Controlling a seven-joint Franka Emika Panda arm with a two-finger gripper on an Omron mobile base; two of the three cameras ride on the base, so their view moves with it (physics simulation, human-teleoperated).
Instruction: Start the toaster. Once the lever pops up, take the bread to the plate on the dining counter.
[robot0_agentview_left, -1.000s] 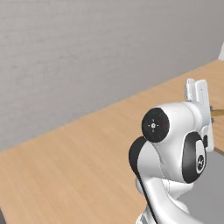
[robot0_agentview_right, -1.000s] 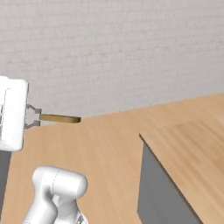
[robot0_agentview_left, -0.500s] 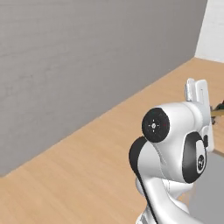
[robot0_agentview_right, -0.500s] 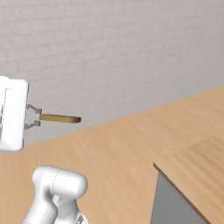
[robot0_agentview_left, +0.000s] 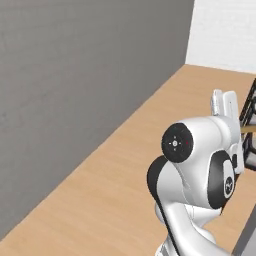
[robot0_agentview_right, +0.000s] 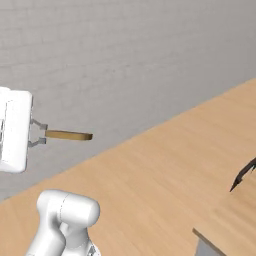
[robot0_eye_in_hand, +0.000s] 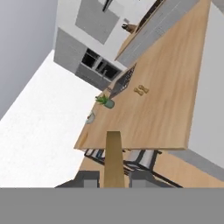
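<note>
Btwn gripper (robot0_agentview_right: 41, 135) fingers: bread (robot0_agentview_right: 68, 135), above wood floor (robot0_agentview_right: 165, 170).

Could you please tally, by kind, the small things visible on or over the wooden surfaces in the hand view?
Bread slice, held in the gripper: 1
Potted plant: 1
Small tan items on the counter, too small to identify: 2
Round white item at the counter's edge: 1
Total: 5

Ahead of the gripper (robot0_agentview_right: 36, 135) and the bread (robot0_agentview_right: 67, 135) it grips lies a wooden counter top. A grey wall (robot0_agentview_right: 125, 55) stands beyond. Far ahead in the hand view, a potted plant (robot0_eye_in_hand: 105, 101) sits on the dining counter (robot0_eye_in_hand: 162, 109).
</note>
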